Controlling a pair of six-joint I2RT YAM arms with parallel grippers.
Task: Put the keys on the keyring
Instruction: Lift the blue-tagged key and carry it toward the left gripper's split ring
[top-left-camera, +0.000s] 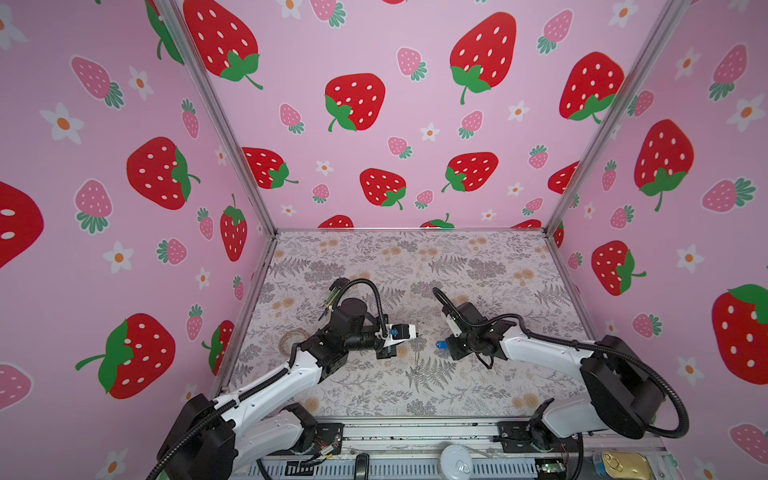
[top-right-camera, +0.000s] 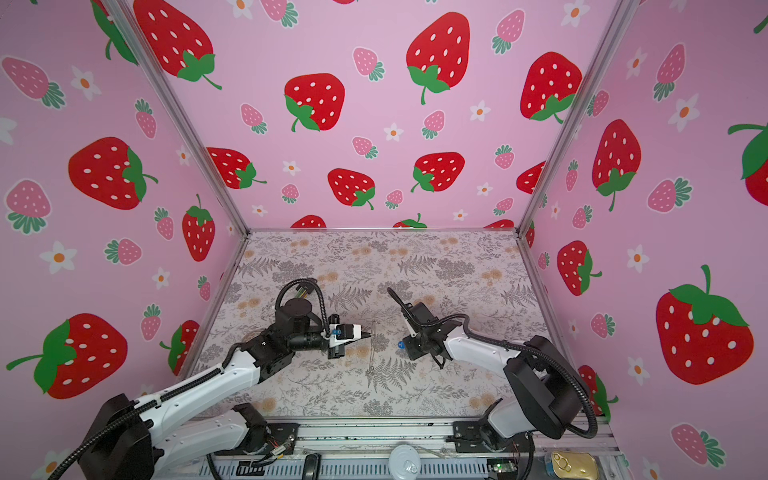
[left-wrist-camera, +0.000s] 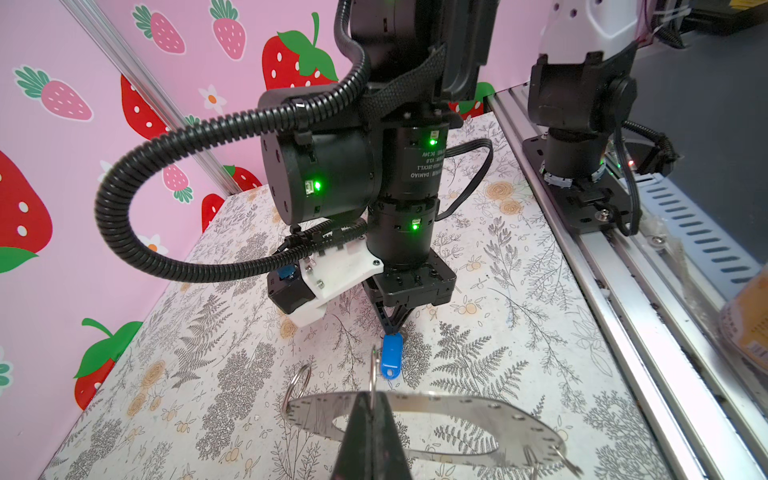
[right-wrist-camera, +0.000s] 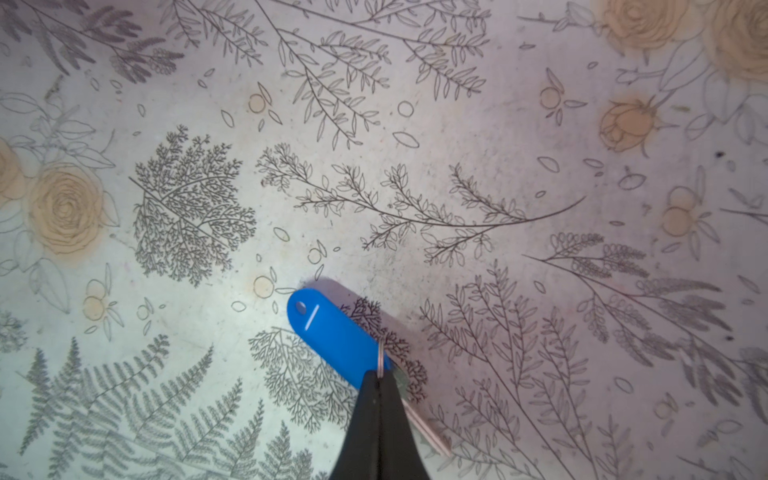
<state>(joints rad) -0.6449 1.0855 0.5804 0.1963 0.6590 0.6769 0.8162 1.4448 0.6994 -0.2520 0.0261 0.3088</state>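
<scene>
My left gripper (left-wrist-camera: 375, 400) is shut on a small wire loop (left-wrist-camera: 374, 374) at the rim of the keyring (left-wrist-camera: 457, 412), a wide flat grey ring. It holds the ring off the table. In both top views the keyring (top-right-camera: 372, 349) shows edge-on beside the left gripper (top-right-camera: 368, 333). The key has a bright blue head (right-wrist-camera: 336, 332) and a silver blade (right-wrist-camera: 430, 434) partly hidden under the fingers. My right gripper (right-wrist-camera: 379, 374) is shut on the thin wire ring on the key's head. Key (top-left-camera: 440, 344) and right gripper (top-left-camera: 444, 345) sit low over the table, a short gap right of the keyring.
A bundle of coloured hex keys (top-left-camera: 331, 298) lies behind the left arm. A pale translucent coil (top-left-camera: 292, 338) lies on the table at the left. More small wire loops (left-wrist-camera: 300, 380) hang on the keyring's rim. The metal rail (top-left-camera: 415, 432) runs along the front edge.
</scene>
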